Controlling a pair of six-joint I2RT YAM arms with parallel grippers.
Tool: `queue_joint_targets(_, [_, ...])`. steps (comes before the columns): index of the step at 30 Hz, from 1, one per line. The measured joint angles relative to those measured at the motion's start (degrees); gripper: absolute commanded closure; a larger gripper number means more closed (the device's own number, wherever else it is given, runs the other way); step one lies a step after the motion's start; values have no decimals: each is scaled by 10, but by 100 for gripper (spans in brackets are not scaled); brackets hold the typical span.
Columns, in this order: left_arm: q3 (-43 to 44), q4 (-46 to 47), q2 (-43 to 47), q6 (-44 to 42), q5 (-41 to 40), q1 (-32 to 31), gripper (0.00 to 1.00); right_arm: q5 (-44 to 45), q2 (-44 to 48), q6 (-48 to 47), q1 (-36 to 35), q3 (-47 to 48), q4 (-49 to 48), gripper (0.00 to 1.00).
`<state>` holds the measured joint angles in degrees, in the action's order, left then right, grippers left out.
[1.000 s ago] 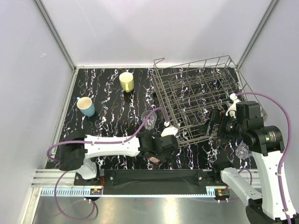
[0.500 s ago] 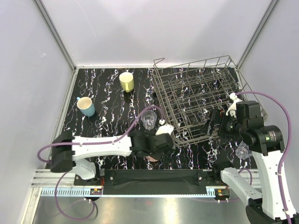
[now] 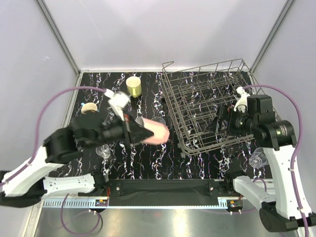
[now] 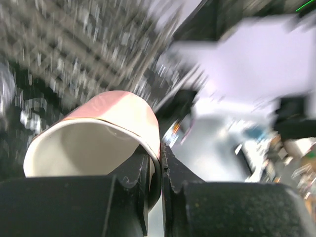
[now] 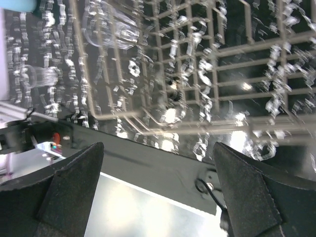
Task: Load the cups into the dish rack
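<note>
Left tool (image 4: 155,158): You have it clamped on the pink cup (image 4: 108,133), one finger inside the mouth and one outside, pinching the wall at the rim. That grip leaves the base free for the right tool to grasp.
Pink cup: It is in the air, lying roughly on its side above the counter (image 3: 98,84). It sits just left of the dish rack (image 3: 202,67) and not yet over it.
Right tool (image 5: 158,148): It is spread wide and holds nothing. It hangs over the rack's near side, I judge so that it can take the cup from your left tool.
Dish rack: It stands at the far right of the counter, and from above no cup shows inside it.
Yellow cup (image 3: 133,86): It stands upright near the far edge, left of the rack, waiting its turn.
Left glass (image 3: 103,150): It is on the counter, beneath the raised left arm.
Right glass (image 3: 257,159): It is on the counter beside the right arm, outside the rack.
Step in hand: This looks like the carry towards the right tool.
Next move: It calls for bringing the pink cup to the open right tool, which closes on it before the left lets go.
Risk: A rim pinch is a thin hold, so a quick swing could let the cup twist or slip.
</note>
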<state>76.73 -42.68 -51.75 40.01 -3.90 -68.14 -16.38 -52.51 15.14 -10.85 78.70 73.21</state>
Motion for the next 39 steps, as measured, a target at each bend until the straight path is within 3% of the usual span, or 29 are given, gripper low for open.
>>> queue_joint_targets(8, [66, 91, -30, 37, 192, 198, 100, -111, -48, 4, 0, 8, -95, 1])
queue_joint_targets(15, [-29, 345, -75, 202, 340, 314, 100, -285, 14, 71, 0, -50, -289, 1])
queue_joint_targets(20, [-117, 553, -70, 343, 336, 329, 100, -360, 58, 153, -3, -126, -464, 2])
queue_joint_targets(24, [-177, 662, -60, 447, 301, 328, 100, -374, 64, 188, -25, -162, -553, 4])
queue_joint_targets(29, [-221, 718, -44, 536, 231, 328, 100, -359, 20, 193, -90, -162, -631, 4])
queue_joint_targets(39, [-259, 718, 3, 634, 158, 329, 100, -280, -84, 151, -231, -133, -701, 8])
